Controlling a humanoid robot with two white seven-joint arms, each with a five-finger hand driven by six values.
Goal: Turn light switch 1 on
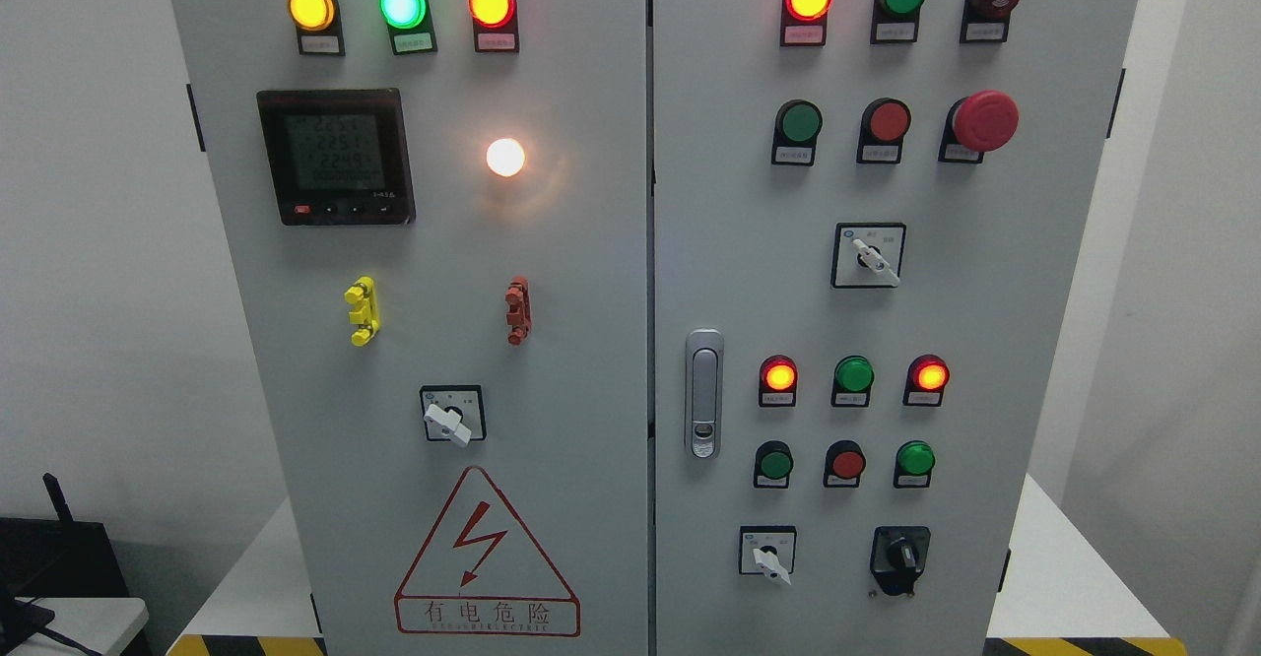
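Observation:
A grey electrical cabinet fills the head view, with a left door (581, 341) and a right door (985, 321). On the left door a white lamp (505, 157) glows, and below it sits a white-handled rotary switch (451, 416) with its handle pointing down-right. The right door carries more rotary switches: an upper one (869, 255), a lower white one (767, 551) and a black one (900, 555). I cannot tell which of them is switch 1. Neither of my hands shows in the picture.
Lit yellow (311, 8), green (403, 5) and red (492, 4) lamps top the left door above a meter display (335, 157). A red mushroom stop button (983, 121) and a door latch (703, 393) are on the right door. A warning triangle (486, 557) sits low left.

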